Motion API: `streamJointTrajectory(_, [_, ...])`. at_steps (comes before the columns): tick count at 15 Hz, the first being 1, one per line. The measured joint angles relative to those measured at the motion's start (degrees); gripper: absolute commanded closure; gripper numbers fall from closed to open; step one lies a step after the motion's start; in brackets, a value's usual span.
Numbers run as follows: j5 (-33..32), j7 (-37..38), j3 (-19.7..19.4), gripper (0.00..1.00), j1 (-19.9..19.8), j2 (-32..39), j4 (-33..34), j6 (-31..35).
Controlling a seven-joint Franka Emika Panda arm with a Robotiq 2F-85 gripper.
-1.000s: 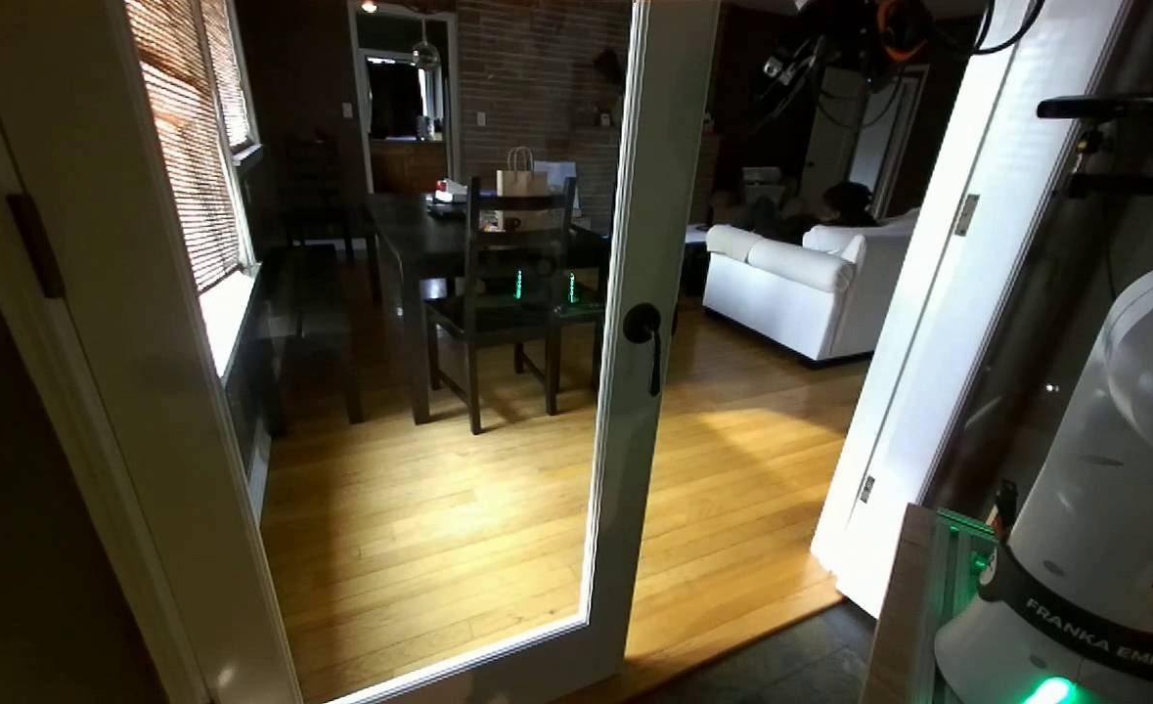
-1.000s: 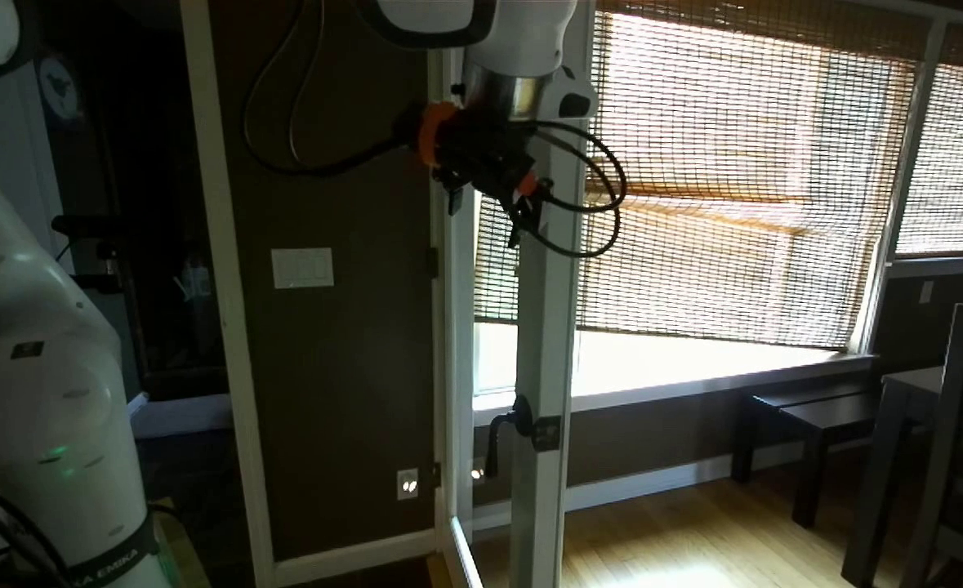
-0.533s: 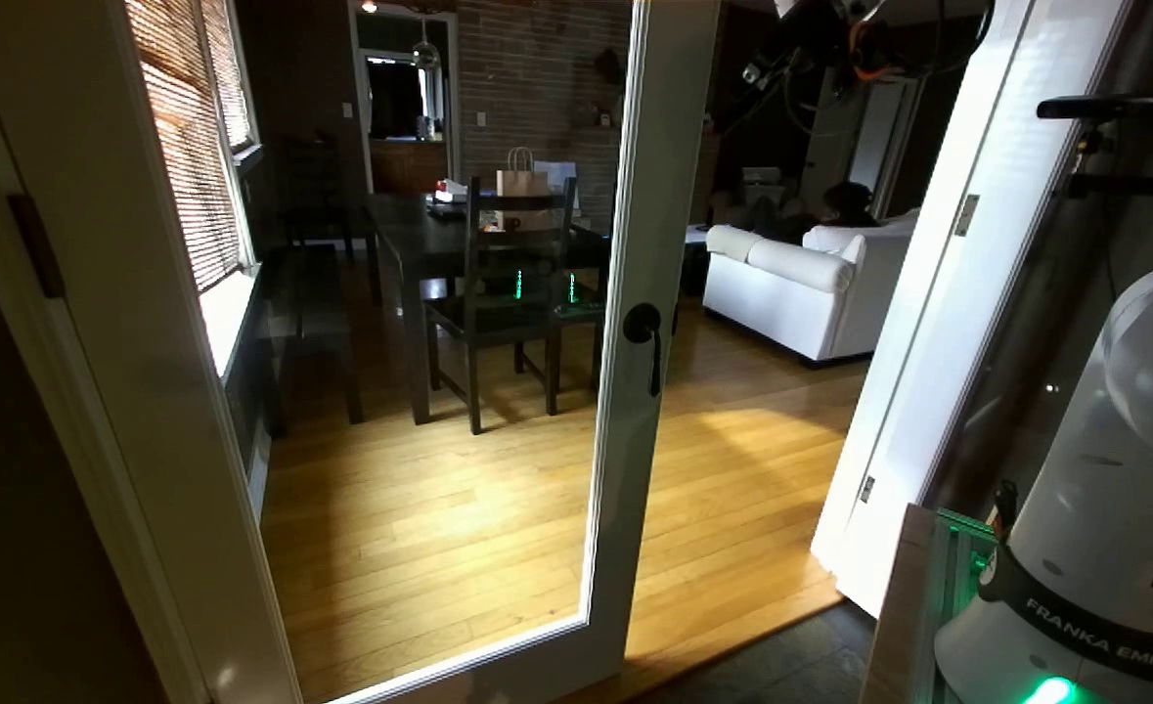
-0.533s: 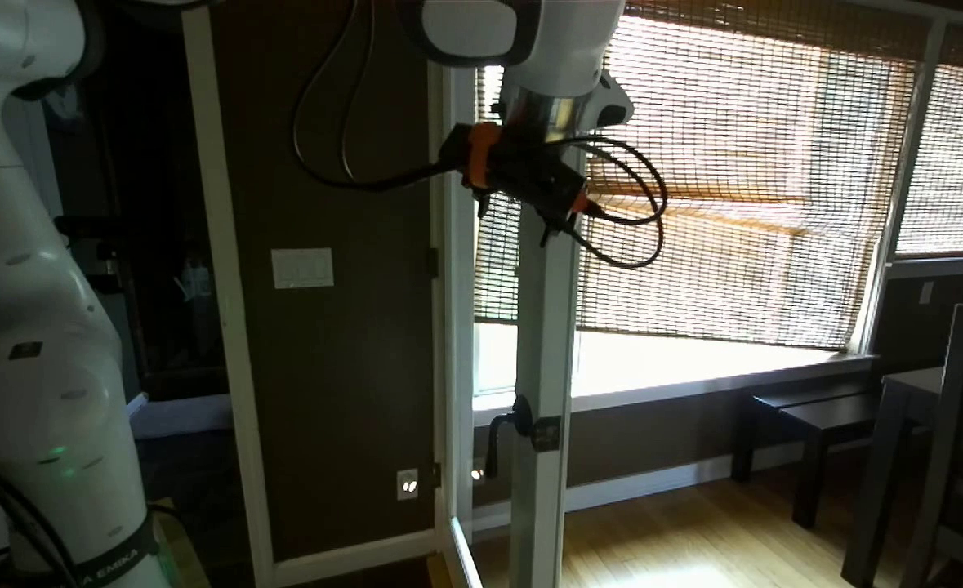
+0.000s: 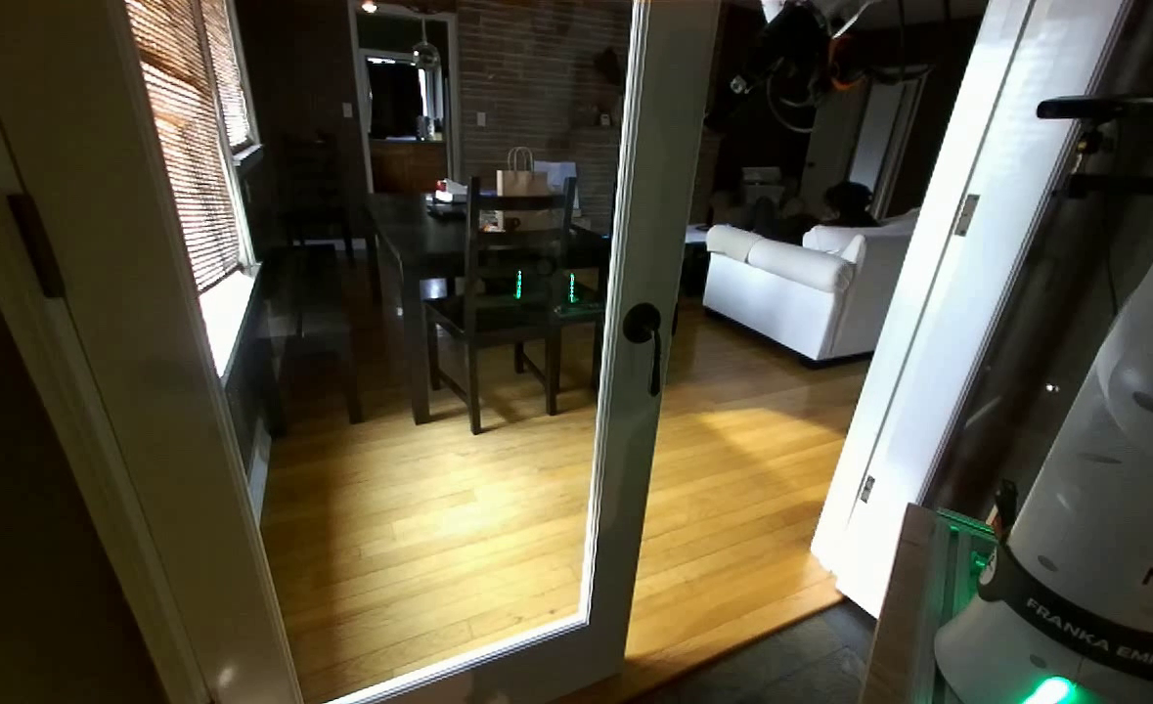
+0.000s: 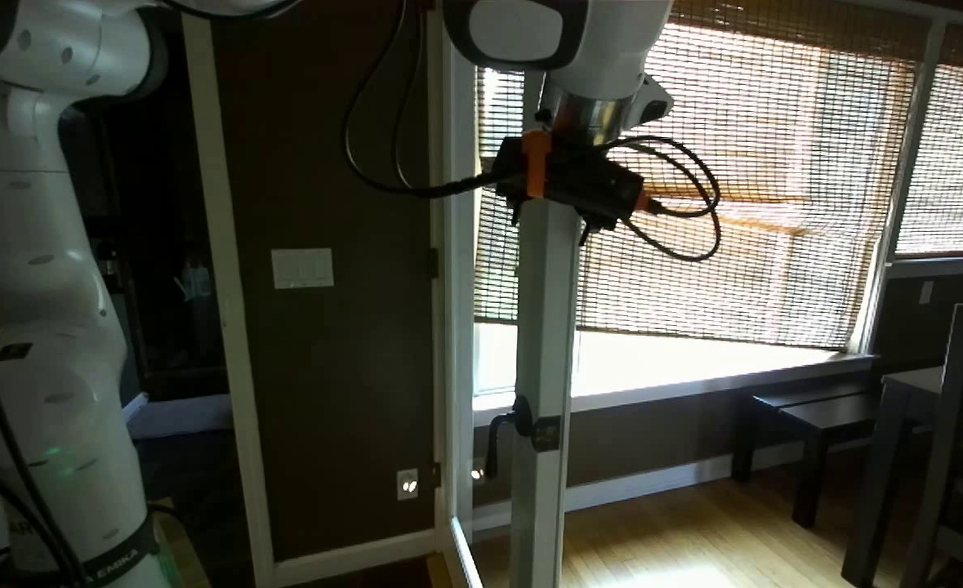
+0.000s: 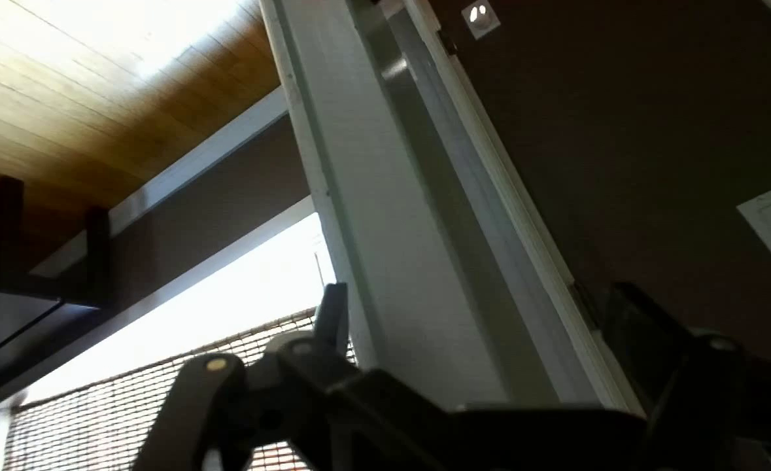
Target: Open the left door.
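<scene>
The round black knob with a hanging lever (image 5: pixel 642 324) sits on the white edge rail (image 7: pixel 385 196) of the tall white left door with one long glass pane (image 6: pixel 545 335), which reaches from the knob across to a long dark hinge (image 5: pixel 36 244). Well above the knob is the black two-fingered pincer (image 7: pixel 480 291); its fingers (image 7: pixel 333 317) are spread apart, not pinching anything I can see, and in the wrist view the rail runs between them. The door's free edge by the knob has open space beside it, so I guess the lever need not be turned. The step in hand seems to be getting set to swing the door from above the knob. To do that well, put one finger on each face of the rail — or lay one flat against it — and do not lean on the glass. Then go slowly in a curve, since the edge by the knob must swing round the hinge. A black wrist box with an orange band (image 6: pixel 583 181), above the knob, hides most of the pincer in an exterior view, so I cannot tell if the pincer touches the door. The wrist view does not show the knob, both exterior views cut off the door's top, and I cannot say which way it swings.
</scene>
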Motion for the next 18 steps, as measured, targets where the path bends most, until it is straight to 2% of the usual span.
streamJointTrajectory(7, [4.27,-8.66,3.64,0.00,-5.14,4.64,2.60,-5.28])
streamJointTrajectory(11, [6.59,-12.83,5.73,0.00,-7.98,5.84,2.97,-6.04])
streamJointTrajectory(18, [7.82,-15.38,7.49,0.00,-10.55,6.90,3.90,-8.75])
